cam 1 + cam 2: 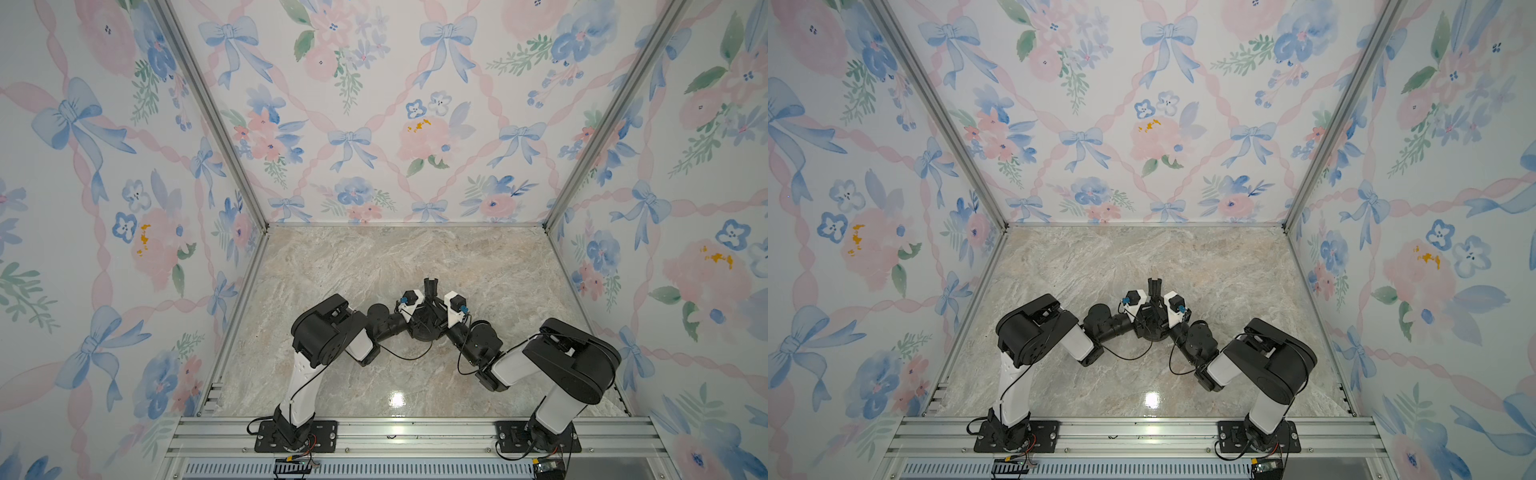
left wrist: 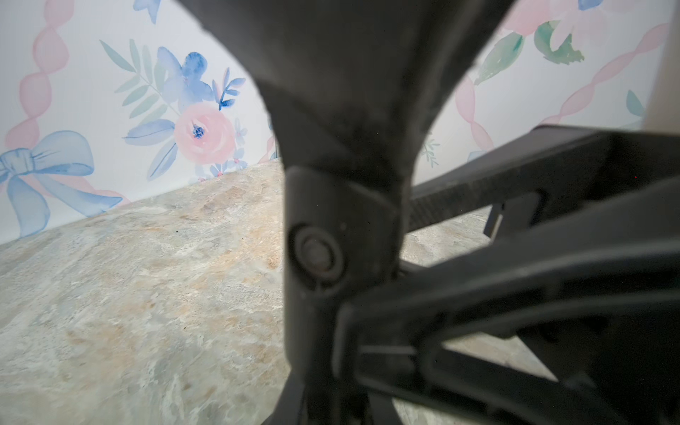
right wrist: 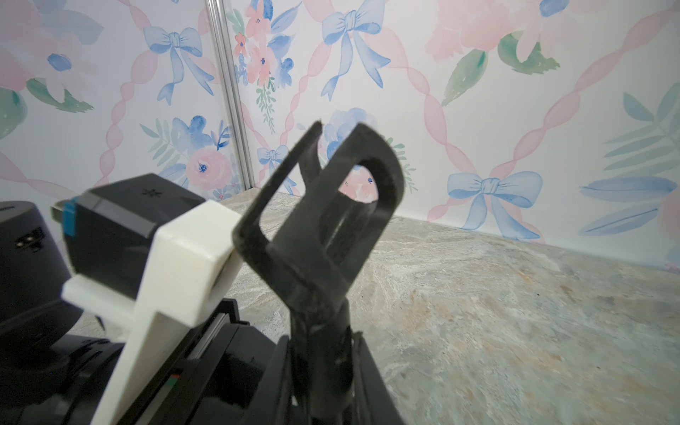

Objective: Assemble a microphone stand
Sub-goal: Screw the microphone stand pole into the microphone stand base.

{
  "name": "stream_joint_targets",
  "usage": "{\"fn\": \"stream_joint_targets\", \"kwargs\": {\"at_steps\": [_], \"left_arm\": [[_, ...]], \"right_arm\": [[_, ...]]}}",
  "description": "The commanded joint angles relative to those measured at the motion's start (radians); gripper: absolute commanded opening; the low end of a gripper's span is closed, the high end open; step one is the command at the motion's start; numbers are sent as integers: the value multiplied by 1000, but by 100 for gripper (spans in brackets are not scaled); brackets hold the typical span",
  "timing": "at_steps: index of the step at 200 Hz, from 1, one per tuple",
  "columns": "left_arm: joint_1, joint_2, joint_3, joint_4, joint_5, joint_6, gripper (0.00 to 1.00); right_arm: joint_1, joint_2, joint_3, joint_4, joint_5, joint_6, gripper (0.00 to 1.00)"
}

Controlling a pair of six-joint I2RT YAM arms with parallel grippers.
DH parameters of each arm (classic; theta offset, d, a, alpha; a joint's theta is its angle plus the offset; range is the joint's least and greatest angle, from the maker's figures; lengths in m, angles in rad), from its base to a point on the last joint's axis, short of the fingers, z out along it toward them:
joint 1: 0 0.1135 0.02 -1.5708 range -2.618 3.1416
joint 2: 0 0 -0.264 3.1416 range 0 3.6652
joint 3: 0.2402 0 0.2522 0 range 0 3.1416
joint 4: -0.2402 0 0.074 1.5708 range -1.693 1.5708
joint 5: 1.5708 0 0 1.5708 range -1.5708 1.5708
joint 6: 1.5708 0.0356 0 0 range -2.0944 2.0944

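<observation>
The black microphone stand sits mid-table where my two grippers meet. Its C-shaped clip (image 1: 430, 286) (image 1: 1154, 286) pokes out beyond them, tilted toward the back wall. The round disc base (image 1: 420, 334) (image 1: 1152, 334) shows as a dark curve beneath the wrists. In the right wrist view the clip (image 3: 331, 191) tops the thin rod (image 3: 320, 323), and my right gripper (image 3: 323, 382) is shut on that rod. In the left wrist view the rod's joint (image 2: 331, 257) fills the centre, blurred. My left gripper (image 2: 323, 412) is shut low on the rod, fingertips largely hidden.
The marble tabletop (image 1: 415, 257) is boxed in by floral walls on three sides, with metal corner posts (image 1: 257, 216). An aluminium rail (image 1: 415, 432) along the front carries both arm bases. Loose black cables (image 1: 399, 355) hang under the wrists.
</observation>
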Motion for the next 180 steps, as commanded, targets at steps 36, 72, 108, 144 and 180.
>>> {"fn": "stream_joint_targets", "kwargs": {"at_steps": [36, 72, 108, 144, 180], "left_arm": [[-9, 10, -25, 8, 65, 49, 5], [-9, 9, -26, 10, 85, 58, 5], [-9, 14, -25, 8, 104, 63, 5], [-8, 12, -22, 8, 104, 60, 5], [-6, 15, -21, 9, 108, 58, 7]], "right_arm": [[-290, -109, -14, -302, -683, 11, 39], [-370, -192, 108, -723, -933, -244, 49], [-382, -223, 232, -947, -994, -372, 54], [-400, -203, 334, -1072, -1038, -451, 54], [-398, -156, 402, -1122, -1099, -460, 40]]}}
